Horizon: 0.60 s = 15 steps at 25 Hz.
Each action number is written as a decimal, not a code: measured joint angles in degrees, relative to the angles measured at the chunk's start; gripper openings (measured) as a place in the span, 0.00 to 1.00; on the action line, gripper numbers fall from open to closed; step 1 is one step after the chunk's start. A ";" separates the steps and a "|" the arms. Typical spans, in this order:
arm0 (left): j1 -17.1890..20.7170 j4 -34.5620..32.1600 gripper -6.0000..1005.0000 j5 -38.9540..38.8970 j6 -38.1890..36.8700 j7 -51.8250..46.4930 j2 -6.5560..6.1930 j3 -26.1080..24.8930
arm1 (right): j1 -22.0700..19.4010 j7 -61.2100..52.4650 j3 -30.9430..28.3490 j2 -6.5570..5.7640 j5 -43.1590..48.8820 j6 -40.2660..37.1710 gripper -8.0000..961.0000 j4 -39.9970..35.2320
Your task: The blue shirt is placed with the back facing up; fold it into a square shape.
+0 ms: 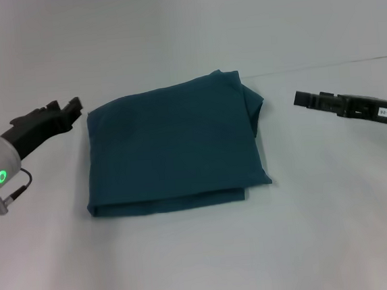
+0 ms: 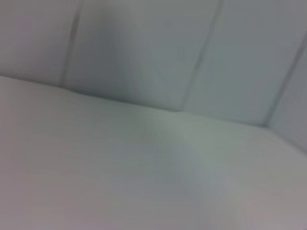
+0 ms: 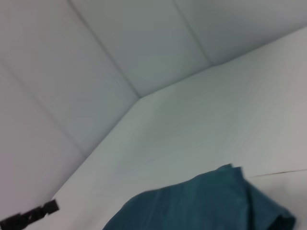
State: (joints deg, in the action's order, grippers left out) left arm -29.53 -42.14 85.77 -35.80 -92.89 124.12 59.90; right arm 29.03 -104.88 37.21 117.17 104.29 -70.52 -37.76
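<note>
The blue shirt (image 1: pixel 173 147) lies folded into a rough square in the middle of the white table, with layered edges along its near side and a bunched fold at its far right corner. My left gripper (image 1: pixel 72 109) hovers just off the shirt's far left corner, apart from the cloth. My right gripper (image 1: pixel 303 99) hangs to the right of the shirt, a short gap from the bunched corner. Neither holds any fabric. In the right wrist view the blue shirt (image 3: pixel 206 203) fills the lower part, and the left gripper (image 3: pixel 31 216) shows far off as a dark shape.
The white table (image 1: pixel 203 253) stretches all around the shirt. Pale wall panels (image 2: pixel 144 48) rise behind the table's far edge. The left wrist view holds only table (image 2: pixel 120 177) and wall.
</note>
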 joint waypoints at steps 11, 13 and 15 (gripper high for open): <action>5.57 0.42 0.58 1.39 -39.80 10.40 0.09 -7.21 | -1.20 17.78 1.38 -0.25 1.70 -13.95 0.95 -0.25; 5.93 0.43 0.73 2.89 -45.55 11.98 0.07 -8.19 | -0.53 18.43 3.31 -0.40 3.60 -15.97 0.93 -0.66; 6.12 0.60 0.84 5.26 -49.81 12.50 0.06 -9.01 | 0.01 18.48 4.83 -0.46 5.27 -17.63 0.93 -0.98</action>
State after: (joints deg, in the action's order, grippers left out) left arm -23.41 -41.53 91.03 -85.61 -80.40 124.17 50.89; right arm 29.04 -86.40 42.04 116.71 109.56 -88.15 -38.74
